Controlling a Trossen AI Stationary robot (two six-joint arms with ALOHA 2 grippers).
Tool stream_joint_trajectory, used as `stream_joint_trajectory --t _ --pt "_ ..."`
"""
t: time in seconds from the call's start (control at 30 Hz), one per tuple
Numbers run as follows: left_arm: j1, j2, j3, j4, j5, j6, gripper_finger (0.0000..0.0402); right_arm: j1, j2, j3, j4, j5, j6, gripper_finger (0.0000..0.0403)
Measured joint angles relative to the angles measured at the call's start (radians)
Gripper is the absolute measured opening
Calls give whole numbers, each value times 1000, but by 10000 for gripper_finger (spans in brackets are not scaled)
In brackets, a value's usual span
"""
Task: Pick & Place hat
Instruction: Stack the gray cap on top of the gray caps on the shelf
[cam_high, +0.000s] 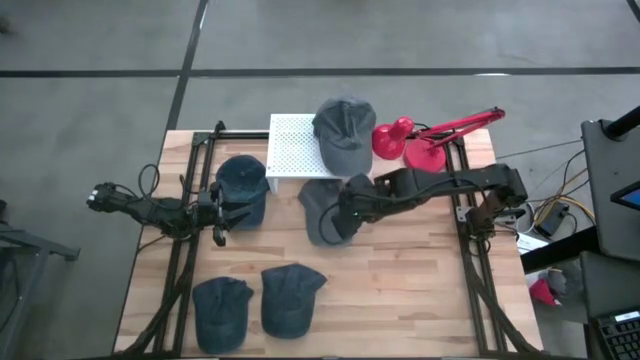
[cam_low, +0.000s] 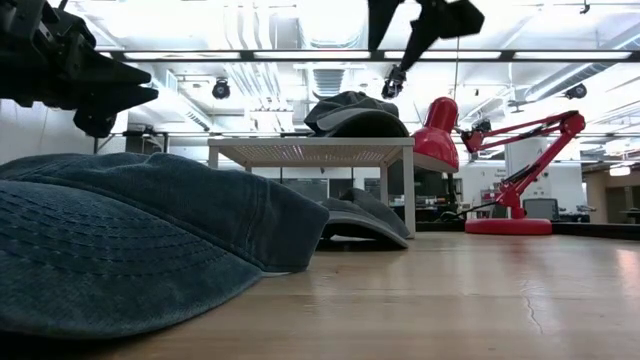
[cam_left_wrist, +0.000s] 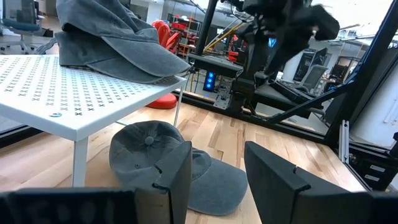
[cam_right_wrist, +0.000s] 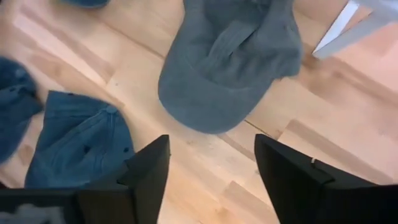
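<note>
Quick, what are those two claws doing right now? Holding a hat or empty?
Left gripper: open, empty, beside the white rack.
Right gripper: open, empty, above the grey cap on the table.

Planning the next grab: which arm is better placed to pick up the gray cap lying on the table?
Right. The right gripper hovers open directly above the gray cap; the left gripper is farther away.
</note>
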Motion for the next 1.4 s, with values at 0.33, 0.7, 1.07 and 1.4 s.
stream_joint_trajectory --t 0.33,0.7,1.07,1.4 --pt "0 0 1 -4 0 0 149 0 1 -204 340 33 83 285" --pt "0 0 1 -4 0 0 149 -15 1 -346 518 86 164 284" --pt "0 0 1 -4 0 0 149 -53 6 -389 572 92 129 268" --pt "0 0 1 -4 0 0 149 -103 76 -389 632 80 51 267"
